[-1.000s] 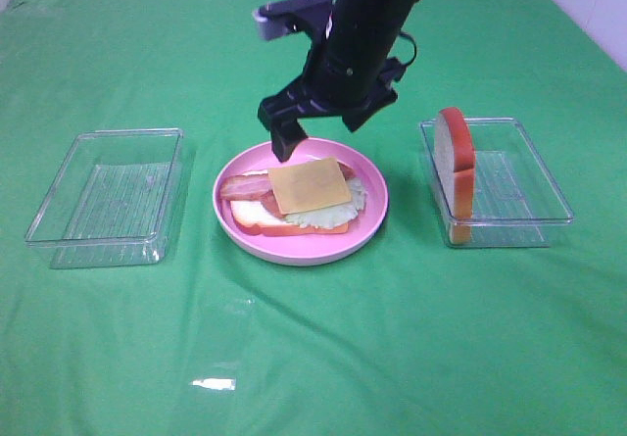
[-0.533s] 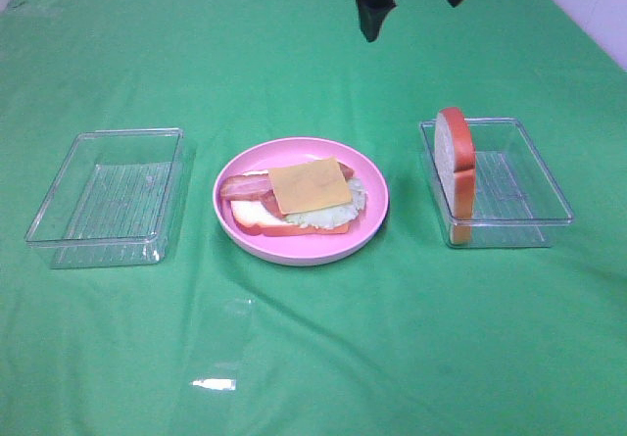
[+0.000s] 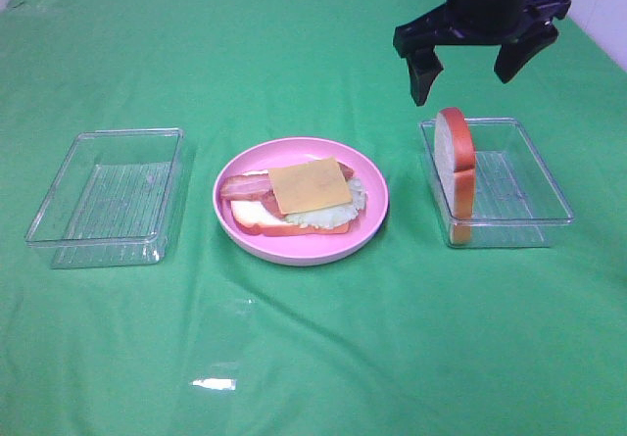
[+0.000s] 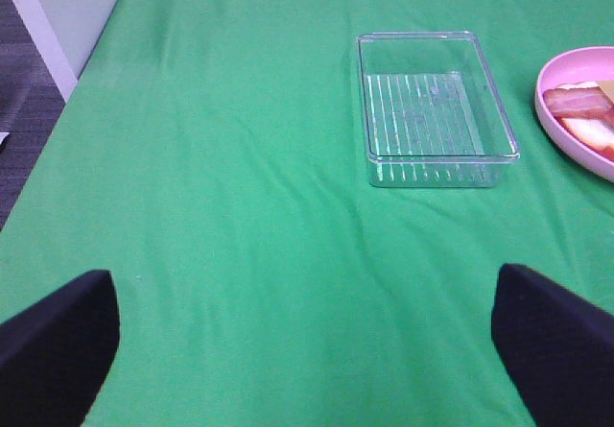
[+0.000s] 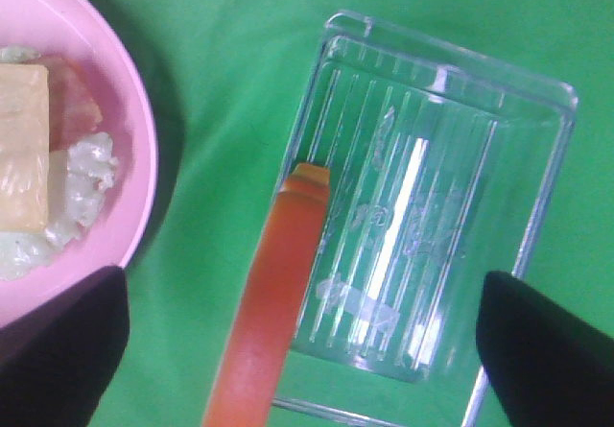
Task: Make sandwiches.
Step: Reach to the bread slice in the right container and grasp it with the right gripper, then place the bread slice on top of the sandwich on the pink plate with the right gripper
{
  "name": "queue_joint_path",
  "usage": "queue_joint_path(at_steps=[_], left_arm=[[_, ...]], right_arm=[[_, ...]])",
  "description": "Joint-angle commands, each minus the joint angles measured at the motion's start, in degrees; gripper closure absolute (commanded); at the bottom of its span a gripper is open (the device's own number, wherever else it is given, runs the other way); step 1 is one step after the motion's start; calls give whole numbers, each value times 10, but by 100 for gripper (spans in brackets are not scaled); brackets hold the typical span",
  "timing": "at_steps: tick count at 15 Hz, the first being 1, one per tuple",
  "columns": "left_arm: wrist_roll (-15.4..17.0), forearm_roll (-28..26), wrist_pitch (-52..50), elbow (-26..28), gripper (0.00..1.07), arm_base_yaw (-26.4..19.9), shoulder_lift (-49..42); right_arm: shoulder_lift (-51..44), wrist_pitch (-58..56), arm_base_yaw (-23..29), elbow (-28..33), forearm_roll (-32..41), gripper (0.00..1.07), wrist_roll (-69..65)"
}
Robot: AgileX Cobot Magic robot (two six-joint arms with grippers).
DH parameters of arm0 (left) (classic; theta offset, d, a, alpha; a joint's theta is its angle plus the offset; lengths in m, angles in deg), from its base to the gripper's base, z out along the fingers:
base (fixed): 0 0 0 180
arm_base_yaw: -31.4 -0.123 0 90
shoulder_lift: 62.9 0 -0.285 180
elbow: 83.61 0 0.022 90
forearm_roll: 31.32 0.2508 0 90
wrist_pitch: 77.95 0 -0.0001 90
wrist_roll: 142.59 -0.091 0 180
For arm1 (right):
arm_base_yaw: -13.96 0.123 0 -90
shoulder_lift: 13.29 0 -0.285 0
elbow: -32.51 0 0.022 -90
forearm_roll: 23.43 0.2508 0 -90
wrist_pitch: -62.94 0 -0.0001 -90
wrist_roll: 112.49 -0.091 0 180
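An open-faced sandwich lies on the pink plate (image 3: 294, 252): a yellow cheese square (image 3: 309, 184) on top of bacon (image 3: 238, 188), lettuce (image 3: 338, 213) and a bread slice (image 3: 257, 220). A second bread slice (image 3: 456, 167) with an orange-brown crust stands on edge in the right clear tray (image 3: 549, 216). My right gripper (image 3: 468, 64) is open and empty, up in the air above that slice. The right wrist view looks down on the slice's crust (image 5: 278, 293), the tray (image 5: 451, 206) and the plate's edge (image 5: 129, 130). My left gripper (image 4: 307, 350) is open and empty, out of the exterior view.
An empty clear tray (image 3: 108, 196) stands left of the plate; it also shows in the left wrist view (image 4: 436, 110), with the plate's edge (image 4: 552, 110) beside it. A green cloth covers the table. The table's left edge (image 4: 91, 62) shows in the left wrist view.
My right gripper rose from just behind the plate, went up out of view, then came down to the right, over the upright bread slice. The sandwich and trays have not moved.
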Motion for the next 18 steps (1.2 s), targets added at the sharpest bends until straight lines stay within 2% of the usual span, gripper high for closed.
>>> queue_joint_path(at_steps=[1, 3, 7, 9, 10, 11, 12, 13, 16, 18], left_arm=[[-1, -2, -3, -2, 9, -1, -9], [-1, -2, -3, -2, 9, -1, -9], [-1, -2, -3, -2, 9, -1, -9], [-1, -2, -3, -2, 9, -1, -9], [-1, -2, -3, -2, 9, -1, -9], [-1, -2, -3, -2, 9, -1, -9], [-1, -2, -3, -2, 9, -1, -9], [-1, -2, -3, -2, 9, -1, -9], [-1, -2, -3, -2, 9, -1, -9], [-1, -2, -3, -2, 9, -1, -9]], right_arm=[[5, 38, -1, 47, 2, 12, -14], [19, 48, -1, 77, 6, 12, -18], [45, 48, -1, 84, 20, 18, -18], [42, 50, -1, 82, 17, 39, -21], [42, 45, -1, 79, 4, 68, -46], [42, 45, -1, 79, 1, 76, -49], [42, 44, -1, 79, -4, 88, -48], [42, 44, -1, 79, -8, 94, -48], [36, 33, -1, 70, -13, 94, -46], [12, -2, -1, 33, -36, 94, -46]])
